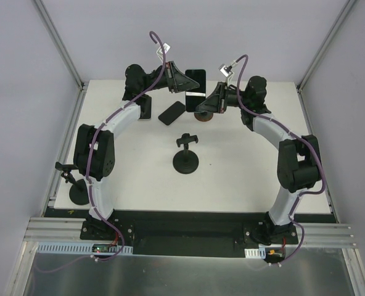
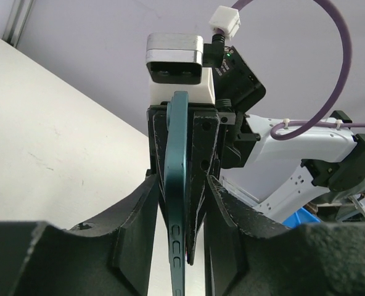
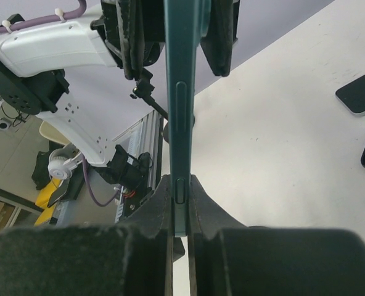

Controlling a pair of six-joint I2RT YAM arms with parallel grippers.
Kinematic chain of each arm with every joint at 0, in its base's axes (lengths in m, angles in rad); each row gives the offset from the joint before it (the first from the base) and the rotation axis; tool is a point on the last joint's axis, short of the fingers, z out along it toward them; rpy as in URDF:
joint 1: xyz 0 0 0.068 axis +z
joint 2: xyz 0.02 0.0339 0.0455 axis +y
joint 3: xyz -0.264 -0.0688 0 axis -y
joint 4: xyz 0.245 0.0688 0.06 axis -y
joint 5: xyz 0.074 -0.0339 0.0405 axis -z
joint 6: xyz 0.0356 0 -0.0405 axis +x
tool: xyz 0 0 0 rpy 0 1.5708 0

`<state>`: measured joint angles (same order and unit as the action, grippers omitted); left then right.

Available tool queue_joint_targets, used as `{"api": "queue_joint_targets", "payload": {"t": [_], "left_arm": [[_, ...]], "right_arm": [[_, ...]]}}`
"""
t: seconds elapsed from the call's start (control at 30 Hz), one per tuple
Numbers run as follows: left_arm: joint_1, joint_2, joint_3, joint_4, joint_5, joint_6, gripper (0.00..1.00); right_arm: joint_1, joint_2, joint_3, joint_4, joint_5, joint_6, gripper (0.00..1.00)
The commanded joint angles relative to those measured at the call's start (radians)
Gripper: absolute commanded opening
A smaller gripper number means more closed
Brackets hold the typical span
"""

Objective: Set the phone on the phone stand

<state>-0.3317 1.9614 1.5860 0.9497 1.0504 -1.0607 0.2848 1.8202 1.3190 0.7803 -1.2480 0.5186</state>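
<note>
Holding the phone (image 1: 195, 80) up off the table (image 1: 250, 179), we have it gripped with the right gripper at the far edge of the workspace. The left gripper (image 1: 182, 80) is still closing on it, and in the left wrist view its two fingers (image 2: 147, 209) have the teal edge of the phone loosely between them. The right gripper (image 1: 211, 102) clamps it from the opposite side, and in the right wrist view its fingers meet tight against the thin edge, which stands upright.

The phone stand (image 1: 187, 154) sits nearer to us at the middle of the table, well apart from the phone, with its cradle bare. A second phone (image 1: 171, 113) lies flat on the table between the grippers and the stand. Another small stand (image 1: 77, 185) is at the table's left edge, beside the left arm.
</note>
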Motion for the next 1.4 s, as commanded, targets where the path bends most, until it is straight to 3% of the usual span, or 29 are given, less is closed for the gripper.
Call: {"api": "queue_joint_targets", "payload": {"t": [0.0, 0.17, 0.4, 0.43, 0.47, 0.53, 0.57, 0.63, 0.67, 0.77, 0.9, 0.97, 1.07, 1.17, 1.23, 1.37], "left_arm": [[0.007, -0.018, 0.037, 0.026, 0.043, 0.025, 0.33], [0.006, -0.019, 0.042, 0.012, 0.051, 0.028, 0.3], [0.002, -0.027, 0.046, -0.02, 0.048, 0.057, 0.11], [0.002, -0.029, 0.045, -0.032, 0.046, 0.065, 0.0], [0.0, -0.036, 0.043, -0.045, 0.042, 0.074, 0.0], [-0.001, -0.079, 0.016, -0.078, 0.011, 0.132, 0.0], [-0.001, -0.099, 0.0, -0.154, -0.034, 0.168, 0.0], [-0.006, -0.181, -0.038, -0.285, -0.107, 0.322, 0.0], [-0.009, -0.214, -0.05, -0.402, -0.194, 0.379, 0.0], [-0.023, -0.321, -0.093, -0.517, -0.318, 0.536, 0.0], [-0.024, -0.436, -0.155, -0.569, -0.424, 0.558, 0.0], [-0.033, -0.459, -0.158, -0.589, -0.399, 0.58, 0.0], [-0.036, -0.498, -0.139, -0.657, -0.369, 0.623, 0.0], [-0.038, -0.555, -0.167, -0.677, -0.348, 0.637, 0.0], [-0.043, -0.608, -0.21, -0.669, -0.328, 0.645, 0.0], [-0.056, -0.723, -0.348, -0.596, -0.293, 0.653, 0.0]], "right_arm": [[-0.003, -0.001, 0.052, 0.08, -0.079, -0.02, 0.0], [-0.004, 0.004, 0.059, 0.08, -0.091, -0.012, 0.01], [0.01, 0.019, 0.075, 0.079, -0.091, 0.001, 0.0], [0.008, 0.022, 0.077, 0.077, -0.082, 0.001, 0.0], [0.007, 0.022, 0.08, 0.068, -0.073, 0.001, 0.01], [-0.007, 0.016, 0.083, 0.044, -0.024, -0.002, 0.14], [-0.012, 0.007, 0.08, 0.012, -0.007, -0.014, 0.34], [-0.03, -0.048, 0.059, -0.079, 0.091, -0.127, 0.54], [-0.033, -0.071, 0.057, -0.262, 0.132, -0.197, 0.63], [-0.018, -0.153, 0.103, -0.671, 0.367, -0.487, 0.8], [-0.01, -0.242, 0.109, -0.912, 0.677, -0.491, 0.87], [0.014, -0.297, 0.146, -1.141, 0.882, -0.503, 0.99], [0.1, -0.409, 0.146, -1.353, 1.096, -0.601, 0.96], [0.206, -0.56, 0.054, -1.417, 1.216, -0.62, 0.96], [0.269, -0.645, 0.002, -1.426, 1.182, -0.601, 0.96], [0.445, -0.74, -0.111, -1.304, 1.242, -0.575, 0.97]]}}
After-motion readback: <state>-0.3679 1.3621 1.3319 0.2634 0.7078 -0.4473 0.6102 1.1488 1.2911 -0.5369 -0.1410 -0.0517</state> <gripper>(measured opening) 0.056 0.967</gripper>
